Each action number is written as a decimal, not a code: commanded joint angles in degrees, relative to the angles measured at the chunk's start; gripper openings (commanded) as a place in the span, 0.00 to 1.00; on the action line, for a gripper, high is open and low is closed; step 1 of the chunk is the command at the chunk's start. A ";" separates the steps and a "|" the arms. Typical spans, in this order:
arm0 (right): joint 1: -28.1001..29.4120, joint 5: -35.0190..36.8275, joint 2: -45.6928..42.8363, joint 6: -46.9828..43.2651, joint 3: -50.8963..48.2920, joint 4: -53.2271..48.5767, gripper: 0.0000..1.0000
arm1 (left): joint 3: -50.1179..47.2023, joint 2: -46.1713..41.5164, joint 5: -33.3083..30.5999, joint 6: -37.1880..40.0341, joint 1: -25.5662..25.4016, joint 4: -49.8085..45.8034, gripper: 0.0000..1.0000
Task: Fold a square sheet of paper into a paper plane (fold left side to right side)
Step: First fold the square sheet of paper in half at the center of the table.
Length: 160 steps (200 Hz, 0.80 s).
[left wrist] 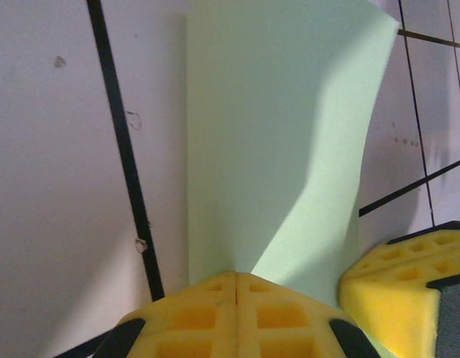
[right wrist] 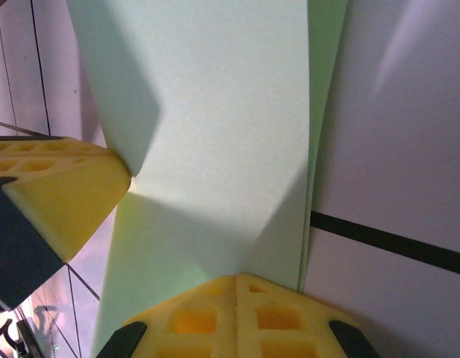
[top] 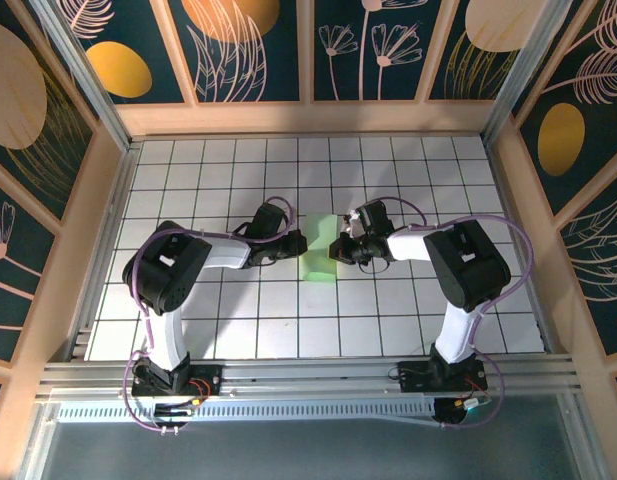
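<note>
The square sheet of paper (top: 319, 258) is pale green and lies folded over on the white grid table, between the two arms. My left gripper (top: 300, 243) is shut, and its closed yellow fingertips (left wrist: 237, 274) are at the left edge of the sheet (left wrist: 274, 149). From the other side, my right gripper (top: 338, 247) is also shut, with its tips (right wrist: 235, 277) down on the paper (right wrist: 215, 127). At the right edge a lower layer (right wrist: 324, 89) shows under the top one. No paper is seen between either pair of jaws. Each wrist view also catches the other gripper's yellow finger (left wrist: 408, 287) (right wrist: 62, 190).
The table (top: 238, 320) is white tiles with black grid lines, walled by a wooden frame (top: 308, 118) at the back and both sides. An aluminium rail (top: 308, 375) carries the arm bases along the near edge.
</note>
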 commanded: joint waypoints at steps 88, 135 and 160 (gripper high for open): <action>0.34 8.98 3.79 -2.18 -1.60 -6.70 0.00 | -3.06 -3.10 -2.66 4.31 3.06 -0.56 0.00; 0.30 8.94 3.70 -2.29 -1.43 -6.60 0.00 | -3.70 -7.92 2.35 4.35 2.32 1.87 0.00; 0.42 8.94 3.82 -2.20 -1.52 -6.61 0.00 | -2.82 -6.37 4.89 4.23 0.51 2.49 0.00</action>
